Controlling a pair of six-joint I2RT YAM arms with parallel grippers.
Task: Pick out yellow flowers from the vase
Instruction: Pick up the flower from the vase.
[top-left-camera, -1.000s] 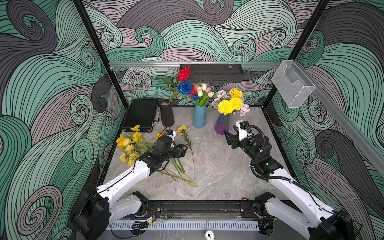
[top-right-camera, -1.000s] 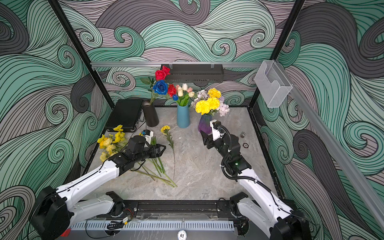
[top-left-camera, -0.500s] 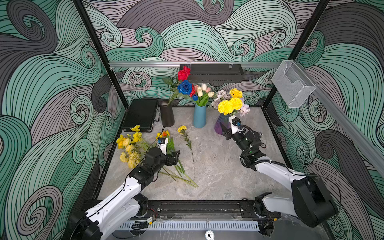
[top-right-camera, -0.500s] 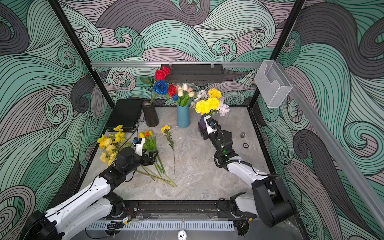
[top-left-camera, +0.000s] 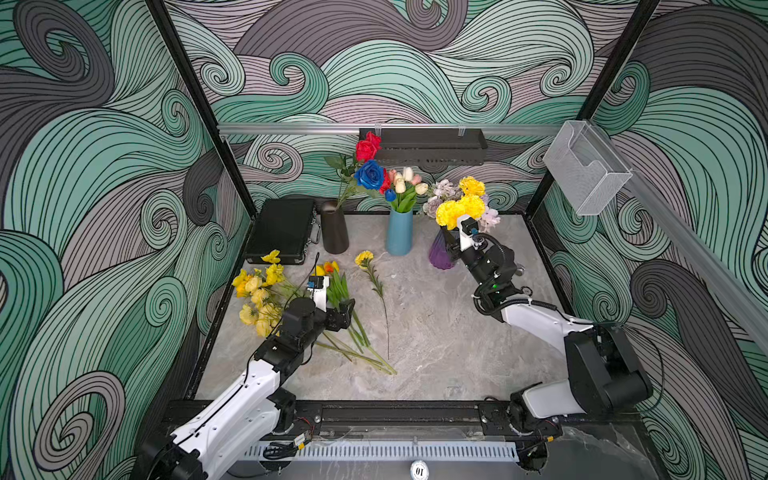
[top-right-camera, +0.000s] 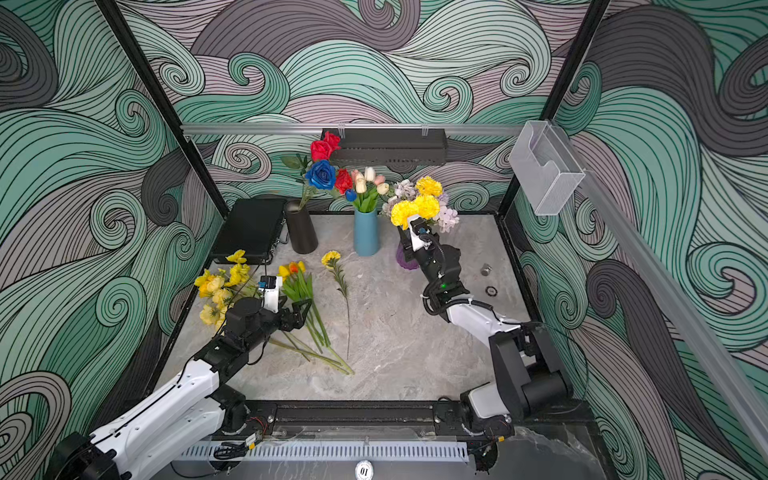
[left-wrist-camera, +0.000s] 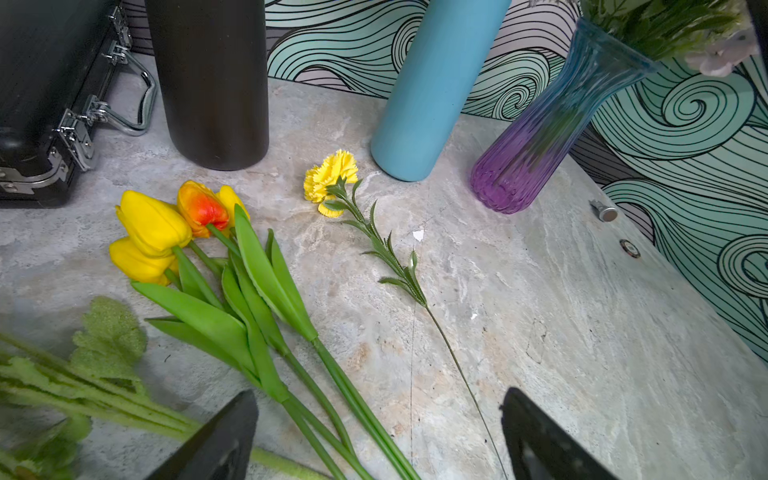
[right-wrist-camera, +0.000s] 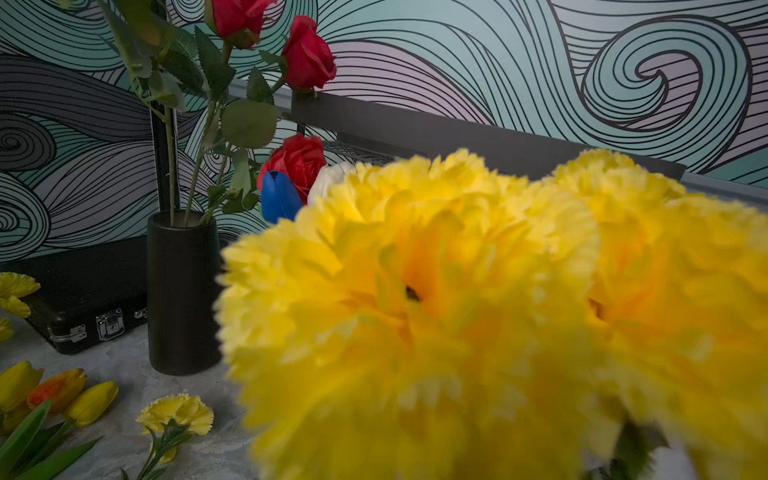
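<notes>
right gripper (top-left-camera: 451, 240): jaws hidden beneath yellow carnations (right-wrist-camera: 415, 311) in purple vase (top-left-camera: 439, 259), grip unclear, blooms blurred | left gripper (left-wrist-camera: 379, 399): jaws apart, fingers cropped, yellow tulips (left-wrist-camera: 151, 226) ahead, stems under the gap

Our left arm (top-left-camera: 249, 386) reaches from the near left corner, lying low, its forearm angled toward the far right. Our left end effector (left-wrist-camera: 379, 395) stands wide open and holds nothing, jaws pointing to the far side. Our right arm (top-left-camera: 536, 320) folds at its elbow on the near right, then stretches toward the far side, wrist raised. Our right end effector (top-left-camera: 452, 245) sits far right; we cannot tell how its jaws stand.
</notes>
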